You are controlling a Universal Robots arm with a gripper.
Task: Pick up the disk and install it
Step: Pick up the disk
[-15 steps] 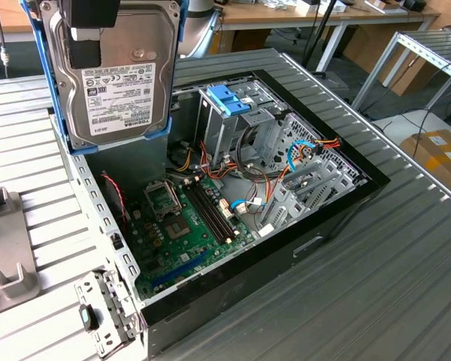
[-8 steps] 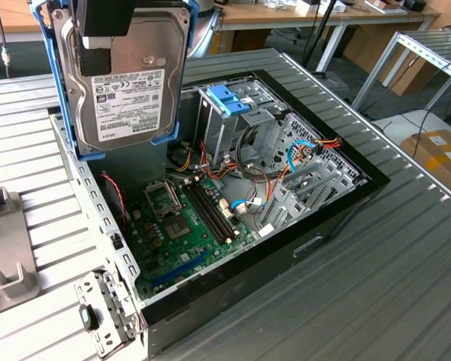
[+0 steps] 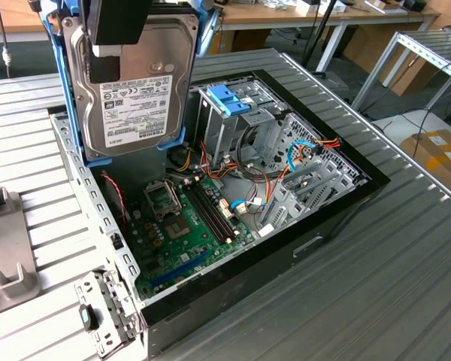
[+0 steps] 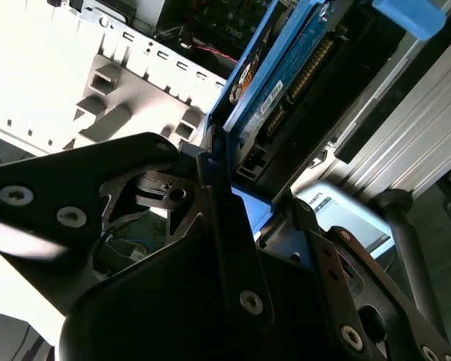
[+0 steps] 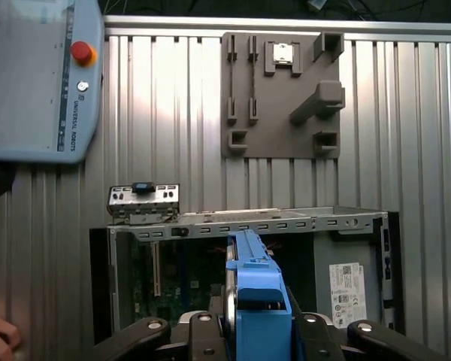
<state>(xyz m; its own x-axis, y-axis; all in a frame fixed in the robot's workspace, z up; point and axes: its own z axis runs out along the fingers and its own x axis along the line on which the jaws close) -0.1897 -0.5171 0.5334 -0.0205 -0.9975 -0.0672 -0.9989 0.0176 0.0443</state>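
above the open computer case [image 3: 248,282], the disk [image 3: 135,83] hangs upright, long axis near vertical, white label [image 3: 135,109] facing the exterior view; end effector [image 3: 114,37] is clamped on its upper end.

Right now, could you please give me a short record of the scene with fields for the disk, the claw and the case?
disk: upright in its blue rails, raised above the open case, label facing the exterior view
claw: shut on the disk
case: lid off, lying on the ribbed metal table, motherboard exposed
install status: disk not yet seated
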